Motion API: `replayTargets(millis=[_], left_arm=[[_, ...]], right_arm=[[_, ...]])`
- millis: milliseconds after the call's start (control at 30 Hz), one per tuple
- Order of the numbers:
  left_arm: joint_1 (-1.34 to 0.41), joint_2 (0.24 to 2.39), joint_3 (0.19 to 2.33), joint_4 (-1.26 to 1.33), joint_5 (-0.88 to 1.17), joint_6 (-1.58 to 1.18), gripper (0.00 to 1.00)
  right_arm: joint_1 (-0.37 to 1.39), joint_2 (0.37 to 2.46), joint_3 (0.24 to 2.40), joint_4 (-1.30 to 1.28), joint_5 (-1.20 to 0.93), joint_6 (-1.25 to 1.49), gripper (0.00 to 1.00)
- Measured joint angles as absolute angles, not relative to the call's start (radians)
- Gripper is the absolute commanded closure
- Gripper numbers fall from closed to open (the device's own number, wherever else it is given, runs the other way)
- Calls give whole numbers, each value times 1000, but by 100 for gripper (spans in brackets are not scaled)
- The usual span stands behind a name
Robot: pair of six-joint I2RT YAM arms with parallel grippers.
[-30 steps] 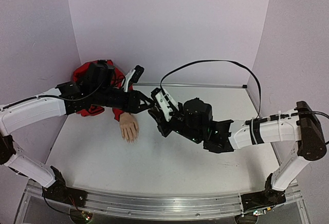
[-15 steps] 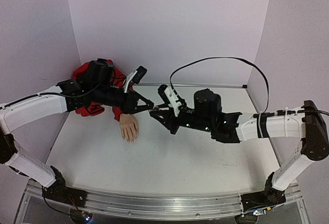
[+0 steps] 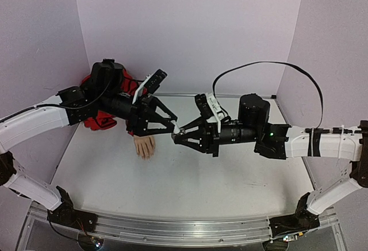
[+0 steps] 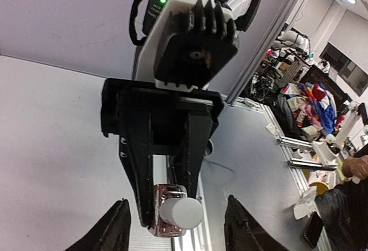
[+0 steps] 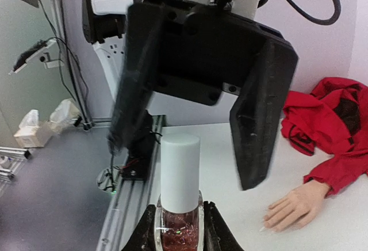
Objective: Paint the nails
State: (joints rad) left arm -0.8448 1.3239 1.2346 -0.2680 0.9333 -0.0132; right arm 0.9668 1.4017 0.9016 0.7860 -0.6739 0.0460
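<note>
Overhead, the left gripper (image 3: 172, 129), jaws spread wide, faces the right gripper (image 3: 177, 135), whose jaws pinch a nail polish bottle (image 3: 175, 130) above the white worktop (image 3: 172, 187), just right of the mannequin hand (image 3: 144, 145) lying before lilac walls (image 3: 190, 26). The left wrist camera alone catches a cluttered workshop (image 4: 310, 107) beyond the worktop's edge. Only the right wrist camera resolves the nails (image 5: 264, 227), tiny at the fingertips, with the red sleeve (image 5: 328, 118) behind; the white cap (image 5: 180, 170) stands between the left jaws, touching neither.
</note>
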Motion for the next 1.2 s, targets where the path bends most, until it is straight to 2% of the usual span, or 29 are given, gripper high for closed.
replayTargets(millis=[133,267,500,867,933,1200], left_arm=[[-845,1321,1236,-272,819,-81,28],[-845,1321,1236,-293,713,-141,34],[-845,1327,1237,-309,636,-204,35],[-851,1415,1277,-319,627,-235,63],[-855,1419,1277,-324,626,-235,72],[-856,1422,1289,-369,572,-214,90]], right_arm=[[979,1389,854,795,-530,-35,100],[979,1391,834,792,-398,-84,100],[989,1409,834,804,-270,-126,100],[1002,1438,835,808,-195,-149,100],[1002,1441,837,809,-188,-150,100],[1007,1462,846,816,-175,-151,100]])
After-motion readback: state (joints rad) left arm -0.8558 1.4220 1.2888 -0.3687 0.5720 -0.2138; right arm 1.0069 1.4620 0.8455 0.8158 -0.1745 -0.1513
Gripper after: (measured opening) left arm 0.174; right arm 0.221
